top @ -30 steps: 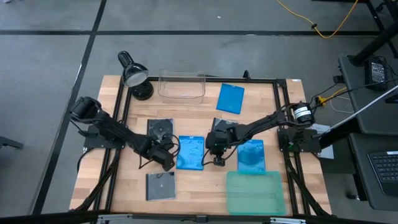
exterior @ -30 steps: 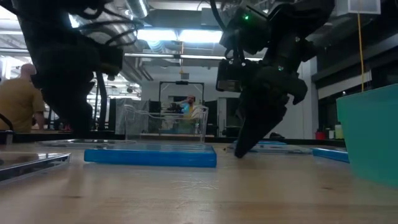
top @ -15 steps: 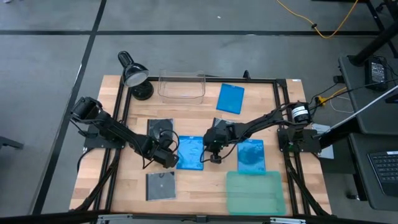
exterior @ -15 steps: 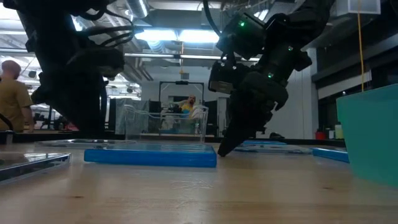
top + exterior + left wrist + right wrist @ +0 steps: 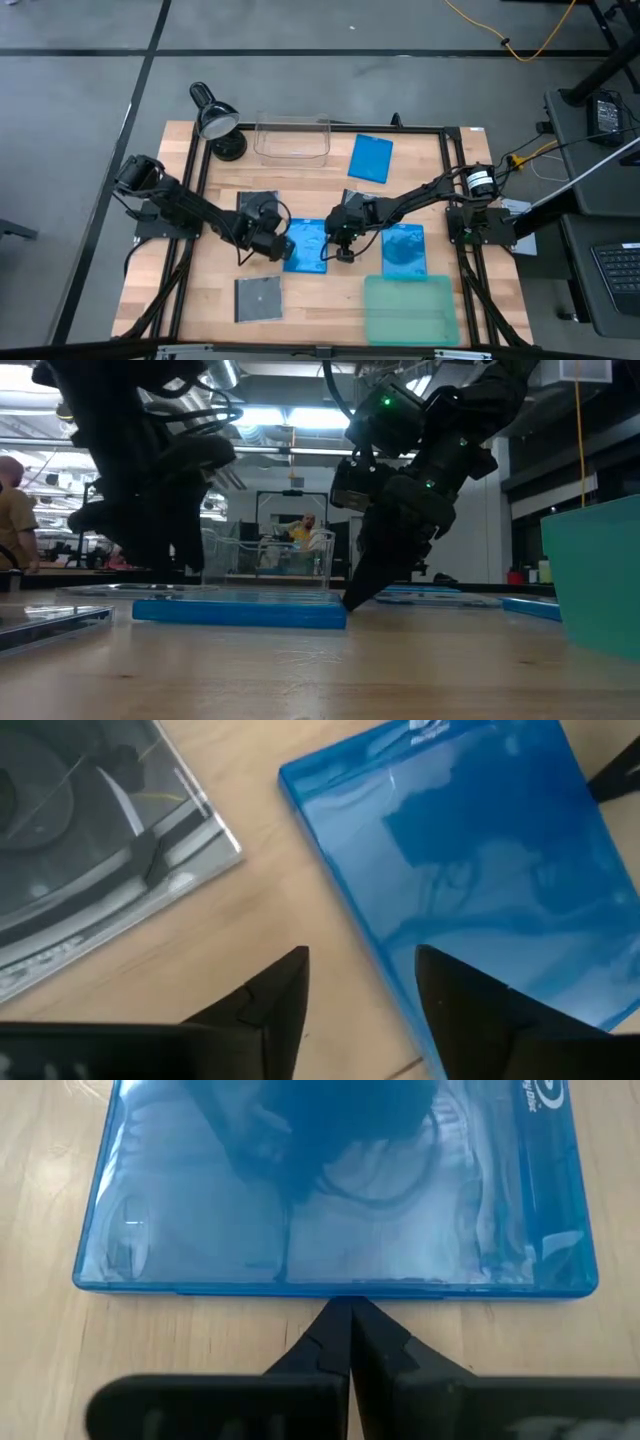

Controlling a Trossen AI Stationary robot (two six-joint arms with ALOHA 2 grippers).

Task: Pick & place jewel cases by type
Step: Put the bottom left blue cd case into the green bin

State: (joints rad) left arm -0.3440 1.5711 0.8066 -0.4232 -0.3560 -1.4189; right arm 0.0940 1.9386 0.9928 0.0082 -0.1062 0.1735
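At frame centre, we see the blue case point(image 5: 305, 245) flat on the surface between both hands. The left hand point(image 5: 272, 243) is open and empty at its left edge; the right hand point(image 5: 343, 254), shut and empty, braces its right edge. We judge pickup is in hand: next, left fingers point(image 5: 270, 1005) must straddle that edge.

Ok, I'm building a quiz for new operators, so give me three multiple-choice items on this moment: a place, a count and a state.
1. The right gripper has its tip: A at the middle blue case's edge; B in the clear bin; C over the teal tray.
2. Blue cases on the table: A two; B three; C five.
3. The left gripper is: A open; B shut on a disc case; C shut on the lamp.
Answers: 1 A, its shut tip sits at that case's edge. 2 B, two more show from above. 3 A, its fingers stand apart.
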